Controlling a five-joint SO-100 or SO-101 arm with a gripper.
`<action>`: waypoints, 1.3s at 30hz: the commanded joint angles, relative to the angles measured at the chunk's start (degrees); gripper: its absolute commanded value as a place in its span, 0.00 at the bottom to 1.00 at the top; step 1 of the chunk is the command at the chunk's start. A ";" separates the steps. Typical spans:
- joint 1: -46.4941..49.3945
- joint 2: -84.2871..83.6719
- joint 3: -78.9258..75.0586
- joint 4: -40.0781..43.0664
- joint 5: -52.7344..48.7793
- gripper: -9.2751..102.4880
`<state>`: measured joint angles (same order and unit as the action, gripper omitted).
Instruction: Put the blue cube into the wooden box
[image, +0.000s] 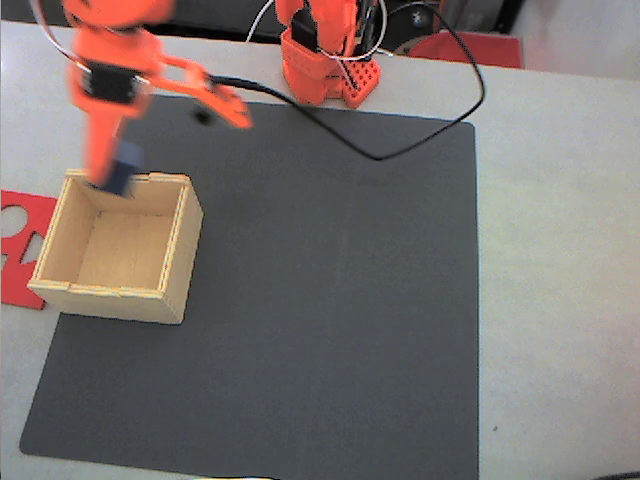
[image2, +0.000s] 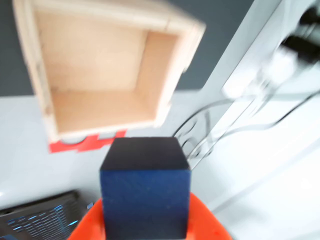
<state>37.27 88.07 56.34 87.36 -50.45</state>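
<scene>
1 orange gripper (image: 118, 172) clamped on 1 blue cube (image: 124, 168), 1 wooden box (image: 150, 291) just below it w/ open top, 1 red sheet (image: 18, 247) beside box, 1 dark mat (image: 330, 300) under box

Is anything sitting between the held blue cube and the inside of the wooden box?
Nothing visible does. The gripper holds the blue cube at the far rim of the wooden box, and the wrist view shows the box interior bare. The cube only has to pass that thin wall.
</scene>
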 joint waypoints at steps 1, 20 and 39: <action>7.47 0.70 -2.02 -3.34 1.93 0.08; -5.10 15.82 38.50 -41.40 10.37 0.08; -0.53 9.49 32.26 -24.26 17.49 0.08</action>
<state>35.24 97.21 92.81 63.19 -33.05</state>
